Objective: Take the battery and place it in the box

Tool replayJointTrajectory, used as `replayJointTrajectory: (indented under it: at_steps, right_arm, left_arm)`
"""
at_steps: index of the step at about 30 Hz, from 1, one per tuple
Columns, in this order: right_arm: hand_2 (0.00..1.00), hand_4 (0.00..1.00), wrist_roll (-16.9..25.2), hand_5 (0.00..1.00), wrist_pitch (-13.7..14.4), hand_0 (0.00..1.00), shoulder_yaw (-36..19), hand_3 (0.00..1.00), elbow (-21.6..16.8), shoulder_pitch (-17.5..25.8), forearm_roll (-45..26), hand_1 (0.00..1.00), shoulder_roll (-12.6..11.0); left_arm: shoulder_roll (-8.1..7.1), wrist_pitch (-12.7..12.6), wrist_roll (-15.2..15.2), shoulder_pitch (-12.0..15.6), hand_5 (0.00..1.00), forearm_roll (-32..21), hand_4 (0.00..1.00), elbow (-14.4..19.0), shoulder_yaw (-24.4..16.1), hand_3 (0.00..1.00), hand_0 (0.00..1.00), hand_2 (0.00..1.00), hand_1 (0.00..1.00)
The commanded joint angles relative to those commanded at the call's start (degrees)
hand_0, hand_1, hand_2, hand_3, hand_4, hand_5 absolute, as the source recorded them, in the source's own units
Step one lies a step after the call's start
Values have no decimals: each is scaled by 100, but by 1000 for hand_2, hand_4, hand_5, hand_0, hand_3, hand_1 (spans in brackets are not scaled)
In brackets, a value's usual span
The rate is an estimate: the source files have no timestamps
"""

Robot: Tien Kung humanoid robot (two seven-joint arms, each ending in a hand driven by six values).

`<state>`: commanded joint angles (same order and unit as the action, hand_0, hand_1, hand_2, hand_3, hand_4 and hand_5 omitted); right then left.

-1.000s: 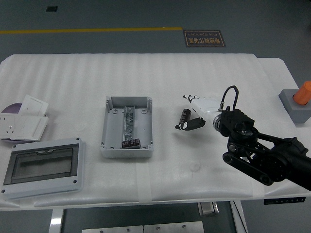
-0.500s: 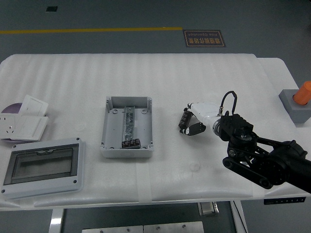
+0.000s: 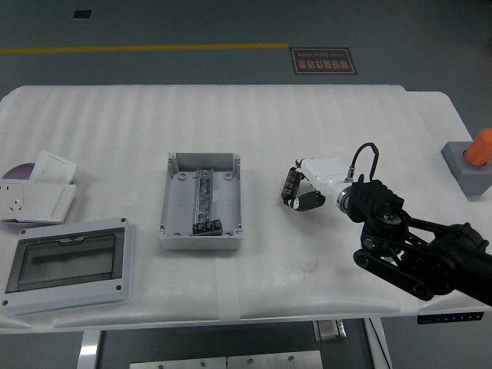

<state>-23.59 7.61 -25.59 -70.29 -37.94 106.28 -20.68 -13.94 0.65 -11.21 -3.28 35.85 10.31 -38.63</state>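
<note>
A small black cylindrical battery sits right of the table's middle, tilted, with the fingers of my right hand curled around it. The hand has a white palm and black fingers, and its black arm comes in from the lower right. I cannot tell whether the battery still touches the table. The open grey box lies to the left of the hand, about a hand's width away, with a metal rail down its middle and a small dark part at its near end. My left arm does not show.
A grey lid with a clear window lies at the near left. White socket plates and a purple disc lie at the left edge. A grey block with an orange cylinder stands at the right edge.
My right hand's fingers have closed around the battery, which lay free on the table a second ago. The hand and battery have shifted slightly left, and the battery has tilted.
</note>
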Motion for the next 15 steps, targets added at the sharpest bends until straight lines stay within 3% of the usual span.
replayJointTrajectory:
  at_steps: [5,10,15]
  right_arm:
    - [500,659,126,337,346,405,-107,662,-506,64,-346,490,-11]
    - [497,658,470,337,970,401,23,658,-993,88,-688,487,1]
    - [516,655,704,343,1450,426,219,660,-1024,35,-988,490,161]
  left_arm:
    - [6,3,-19,4,457,34,607,0,-36,565,582,546,635]
    - [8,-8,-45,9,456,53,608,0,-79,565,582,546,635]
    - [-1,-17,-95,29,465,83,617,0,-121,564,581,546,635]
